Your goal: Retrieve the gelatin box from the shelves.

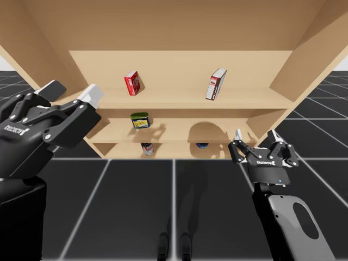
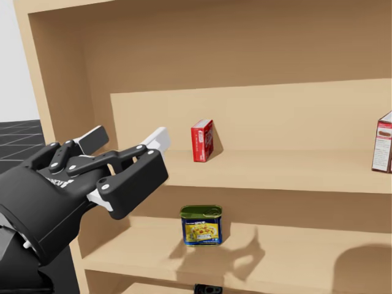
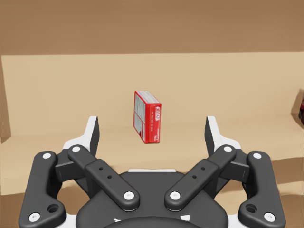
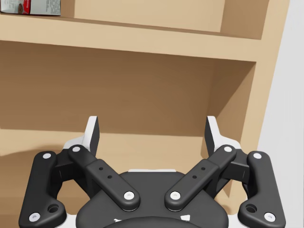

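Note:
The gelatin box is a small red box standing tilted on the top shelf, towards its left. In the head view the box stands beyond my left gripper. That gripper is open, raised at top-shelf height to the left of the box and well short of it. The left wrist view has the red box straight ahead of the open left gripper, some distance off. My right gripper is open and holds nothing, low in front of the shelves' right end; its own view faces the middle shelf.
A taller red and white box leans on the top shelf's right. A green-lidded blue and yellow tin sits on the middle shelf below the gelatin box. A small can and a dark blue object sit on the bottom shelf.

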Controlling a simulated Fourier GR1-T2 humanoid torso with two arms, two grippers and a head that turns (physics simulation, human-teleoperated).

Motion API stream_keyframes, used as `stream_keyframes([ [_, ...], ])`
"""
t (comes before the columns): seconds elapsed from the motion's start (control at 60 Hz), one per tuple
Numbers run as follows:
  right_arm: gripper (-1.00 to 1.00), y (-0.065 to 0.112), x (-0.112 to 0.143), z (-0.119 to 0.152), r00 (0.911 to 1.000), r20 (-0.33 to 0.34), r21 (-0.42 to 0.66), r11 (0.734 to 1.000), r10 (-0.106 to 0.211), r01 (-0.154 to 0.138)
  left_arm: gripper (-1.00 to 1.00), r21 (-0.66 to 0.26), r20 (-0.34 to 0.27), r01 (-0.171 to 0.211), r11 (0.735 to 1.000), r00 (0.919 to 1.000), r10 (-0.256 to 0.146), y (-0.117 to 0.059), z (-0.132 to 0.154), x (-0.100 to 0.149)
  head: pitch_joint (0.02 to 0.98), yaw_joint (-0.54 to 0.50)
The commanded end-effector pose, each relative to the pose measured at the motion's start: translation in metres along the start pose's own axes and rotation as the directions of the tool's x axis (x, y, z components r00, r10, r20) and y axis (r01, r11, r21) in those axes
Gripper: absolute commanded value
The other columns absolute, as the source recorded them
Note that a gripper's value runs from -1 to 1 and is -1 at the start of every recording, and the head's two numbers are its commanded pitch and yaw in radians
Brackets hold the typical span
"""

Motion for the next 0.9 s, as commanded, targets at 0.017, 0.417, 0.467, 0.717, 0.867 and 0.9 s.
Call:
stream_keyframes([
  [0.017, -1.0, 0.0, 0.0, 0.0, 1.0, 0.003, -0.002, 1.0, 0.002, -0.002, -1.0, 0.013, -0.214, -0.012, 1.0, 0.9768, 0.015, -0.006, -0.025, -0.001, 0.29, 0.26],
  [0.417, -1.0, -0.004, 0.001, -0.001, 1.0, 0.008, -0.013, 1.0, -0.004, 0.004, -1.0, 0.054, -0.277, 0.012, 0.998, 0.9608, 0.003, -0.02, -0.073, -0.03, 0.293, 0.26],
  [0.467, -1.0, -0.005, 0.001, -0.001, 0.9999, 0.009, -0.015, 1.0, -0.006, 0.006, -1.0, 0.055, -0.28, 0.016, 0.998, 0.9601, 0.001, -0.021, -0.078, -0.033, 0.293, 0.26],
  [0.717, -1.0, -0.006, 0.001, -0.002, 0.9999, 0.011, -0.018, 1.0, -0.007, 0.007, -1.0, 0.075, -0.294, 0.039, 0.996, 0.9558, -0.016, -0.026, -0.106, -0.041, 0.296, 0.25],
  [0.867, -1.0, -0.007, 0.001, -0.002, 0.9999, 0.013, -0.02, 1.0, -0.009, 0.009, -1.0, 0.096, -0.287, 0.047, 0.994, 0.9578, -0.018, -0.026, -0.119, -0.041, 0.298, 0.25],
  [0.9, -1.0, -0.007, 0.001, -0.002, 0.9999, 0.013, -0.02, 1.0, -0.009, 0.009, -1.0, 0.102, -0.287, 0.043, 0.994, 0.958, -0.012, -0.026, -0.121, -0.04, 0.297, 0.25],
])
